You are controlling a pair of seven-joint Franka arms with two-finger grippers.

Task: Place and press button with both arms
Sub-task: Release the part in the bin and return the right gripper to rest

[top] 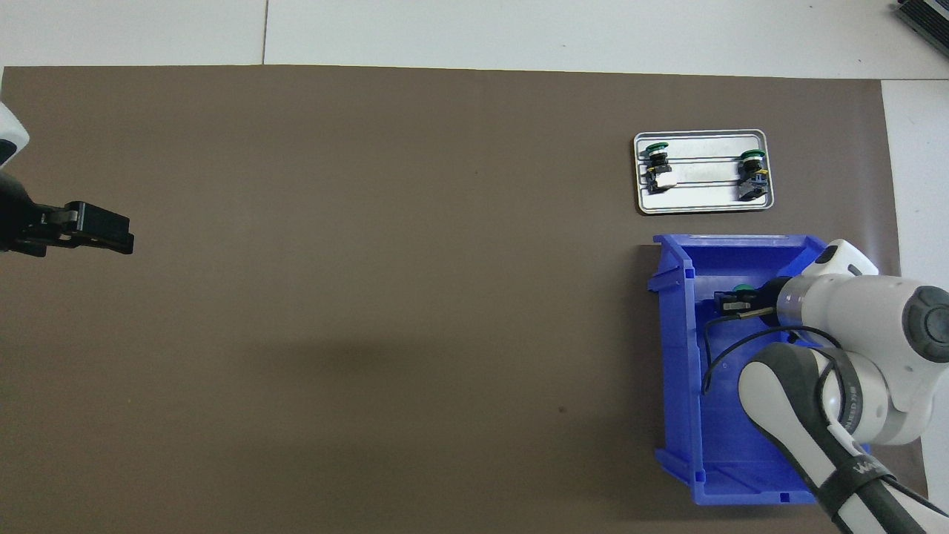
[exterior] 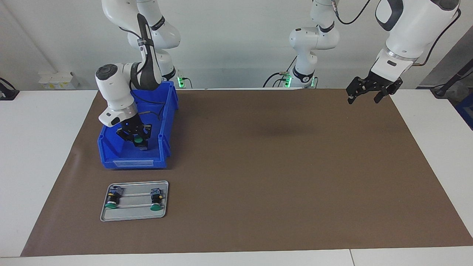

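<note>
Two buttons [exterior: 156, 201] lay on the metal tray [exterior: 134, 214], just past the blue bin [exterior: 111, 155] from the right end effector [exterior: 137, 140], which was releasing the button [exterior: 138, 140] inside that bin. Left end effector [exterior: 364, 94] waited, fingers spread, over the surface [exterior: 281, 166].

A brown mat [exterior: 258, 166] is covering most of the white worktop [exterior: 40, 155]. A pale wall [exterior: 236, 40] is rising at its edge, catching soft, even light.
</note>
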